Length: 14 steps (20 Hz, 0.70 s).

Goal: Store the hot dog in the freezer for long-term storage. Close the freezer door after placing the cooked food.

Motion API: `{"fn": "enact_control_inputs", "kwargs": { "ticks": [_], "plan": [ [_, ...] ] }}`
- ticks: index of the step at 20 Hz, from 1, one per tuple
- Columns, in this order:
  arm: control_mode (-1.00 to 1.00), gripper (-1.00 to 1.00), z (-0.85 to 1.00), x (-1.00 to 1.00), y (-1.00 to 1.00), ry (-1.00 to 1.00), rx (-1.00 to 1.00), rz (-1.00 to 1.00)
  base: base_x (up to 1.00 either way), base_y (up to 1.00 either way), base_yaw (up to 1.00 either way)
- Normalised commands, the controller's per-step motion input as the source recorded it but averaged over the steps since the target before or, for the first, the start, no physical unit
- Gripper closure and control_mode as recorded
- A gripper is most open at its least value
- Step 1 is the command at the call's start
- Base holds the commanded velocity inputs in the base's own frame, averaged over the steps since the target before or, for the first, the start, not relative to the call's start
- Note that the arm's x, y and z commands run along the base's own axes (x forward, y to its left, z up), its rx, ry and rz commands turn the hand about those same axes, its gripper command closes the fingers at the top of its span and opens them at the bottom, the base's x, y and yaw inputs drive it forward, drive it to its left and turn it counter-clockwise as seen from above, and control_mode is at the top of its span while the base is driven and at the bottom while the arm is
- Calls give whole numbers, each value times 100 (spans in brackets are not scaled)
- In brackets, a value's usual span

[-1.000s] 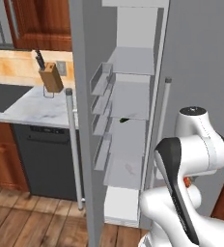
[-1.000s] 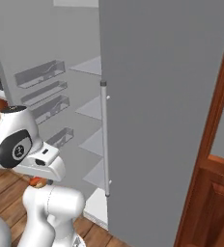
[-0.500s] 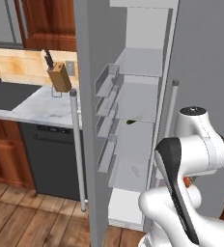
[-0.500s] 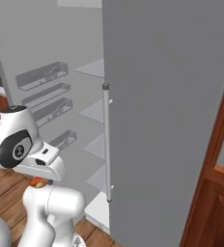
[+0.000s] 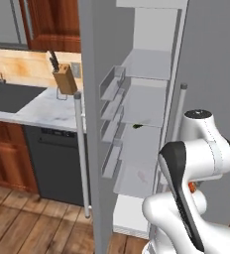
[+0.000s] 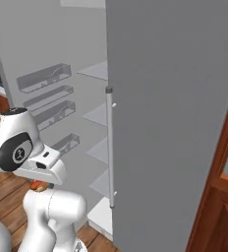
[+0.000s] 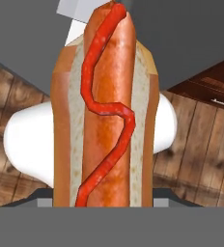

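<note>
Close against the hand camera, the hot dog (image 7: 104,111) is held in the gripper (image 7: 104,205), whose jaws are closed on the bun from both sides, so the picking-up part seems to be finished. From the right base view a small reddish piece of the hot dog shows under the white hand, low and near the robot's body, well apart from the shelves. The freezer (image 5: 144,104) stands open in front of the robot, with pale shelves one above another, and the freezer door (image 5: 89,124) is swung out to the left, its clear bins (image 5: 111,106) facing the shelves. One small dark mark lies on a middle shelf; I cannot tell what it is. What is left, in my judgement, is the larger half: to carry the food forward onto a shelf, let it go, draw the arm out, then push the door closed
</note>
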Motion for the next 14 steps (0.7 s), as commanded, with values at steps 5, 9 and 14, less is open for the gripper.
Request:
{"fn": "enact_control_inputs", "kwargs": {
  "ticks": [5, 9, 14],
  "plan": [
    [100, 100, 0, 0, 0, 0, 0, 0, 26, 0, 15],
    [100, 100, 0, 0, 0, 0, 0, 0, 14, -3, 33],
    [100, 100, 0, 0, 0, 0, 0, 0, 25, -6, 30]
  ]
}}
